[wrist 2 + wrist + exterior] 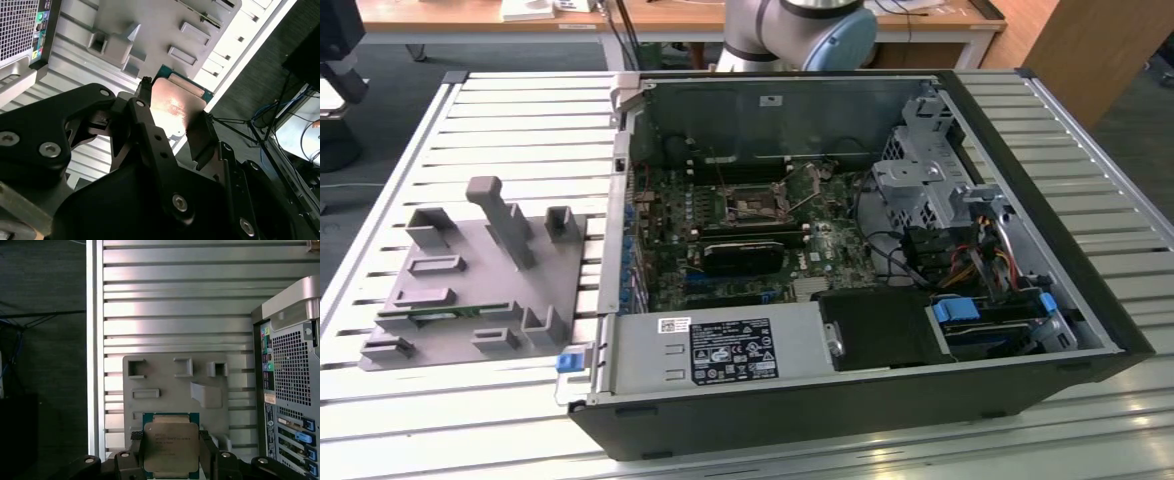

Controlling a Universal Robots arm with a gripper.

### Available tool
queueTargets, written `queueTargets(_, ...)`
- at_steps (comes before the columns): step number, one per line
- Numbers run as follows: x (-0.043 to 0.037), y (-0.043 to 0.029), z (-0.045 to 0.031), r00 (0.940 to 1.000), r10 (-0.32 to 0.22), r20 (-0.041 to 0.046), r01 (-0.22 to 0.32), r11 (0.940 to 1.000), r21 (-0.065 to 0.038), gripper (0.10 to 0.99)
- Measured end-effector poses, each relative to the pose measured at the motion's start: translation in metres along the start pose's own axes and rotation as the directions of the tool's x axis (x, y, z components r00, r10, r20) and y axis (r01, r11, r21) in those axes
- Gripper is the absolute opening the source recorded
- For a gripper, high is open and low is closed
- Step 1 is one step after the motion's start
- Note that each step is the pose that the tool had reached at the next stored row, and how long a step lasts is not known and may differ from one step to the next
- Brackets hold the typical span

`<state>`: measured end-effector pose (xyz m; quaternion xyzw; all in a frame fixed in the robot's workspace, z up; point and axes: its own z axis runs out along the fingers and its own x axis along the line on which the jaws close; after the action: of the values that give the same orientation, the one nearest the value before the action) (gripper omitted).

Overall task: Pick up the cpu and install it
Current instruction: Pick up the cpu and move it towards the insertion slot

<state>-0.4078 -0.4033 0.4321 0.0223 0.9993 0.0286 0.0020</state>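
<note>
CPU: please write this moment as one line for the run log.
object: cpu | end effector: shut on cpu | place: raised, grey tray below | installed: not yet

A slatted aluminium bench (520,110) stands on a dark grey floor (400,85). Beyond it runs a wooden desk (454,13) on white legs, with a tall wooden panel (1101,50) at the exterior view's right. Loose cables (264,111) trail across the floor.

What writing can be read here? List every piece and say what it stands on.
None reads legibly.
cpu, gripped in the tool: rows of print on its metal top, too small.
power supply label: print, blurred.
sticker on the computer case rear: too small.
</note>
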Motion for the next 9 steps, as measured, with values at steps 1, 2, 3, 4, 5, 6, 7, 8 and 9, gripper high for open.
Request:
queueTargets(1,-0.0017,0.0001,0.0,1.0,0.0,0.0,0.0,1.0,0.0,0.533)
queueTargets(2,-0.0035,0.0002,0.0001,1.0,0.0,0.0,0.0,1.0,0.0,0.533)
queueTargets(3,-0.0052,0.0003,0.0001,1.0,0.0,0.0,0.0,1.0,0.0,0.533)
queueTargets(4,-0.0068,0.0003,0.0001,1.0,0.0,0.0,0.0,1.0,0.0,0.533)
queueTargets(5,-0.0084,0.0004,0.0001,1.0,0.0,0.0,0.0,1.0,0.0,0.533)
queueTargets(6,-0.01,0.0005,0.0002,1.0,0.0,0.0001,0.0,1.0,0.0,0.533)
queueTargets(7,-0.0117,0.0006,0.0002,1.0,0.0,0.0001,0.0,1.0,0.0,0.533)
queueTargets(8,-0.0135,0.0006,0.0002,1.0,0.0,0.0,0.0,1.0,0.0,0.533)
queueTargets(9,-0.0154,0.0007,0.0002,1.0,0.0,0.0001,0.0,1.0,0.0,0.533)
